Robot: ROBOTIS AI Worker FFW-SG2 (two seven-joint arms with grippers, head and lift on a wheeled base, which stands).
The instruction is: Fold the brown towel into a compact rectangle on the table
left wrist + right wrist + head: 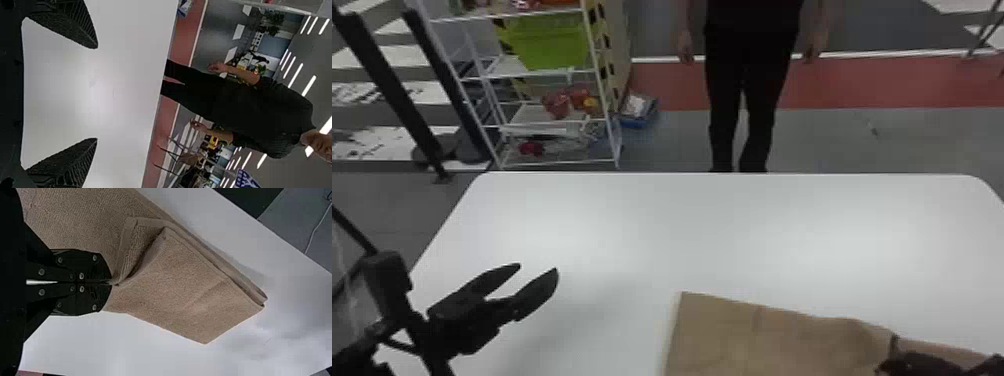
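Right gripper [111,282] pinching brown towel [184,282] by 1 edge, probably to draw fold over; left gripper [538,267] spread wide above counter [632,225], towel-free.

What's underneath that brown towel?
The white table shows along the edges of the brown towel, so the towel seems to rest on it. Anything else beneath is covered by the cloth and can't be seen. The right gripper pinches part of the towel.
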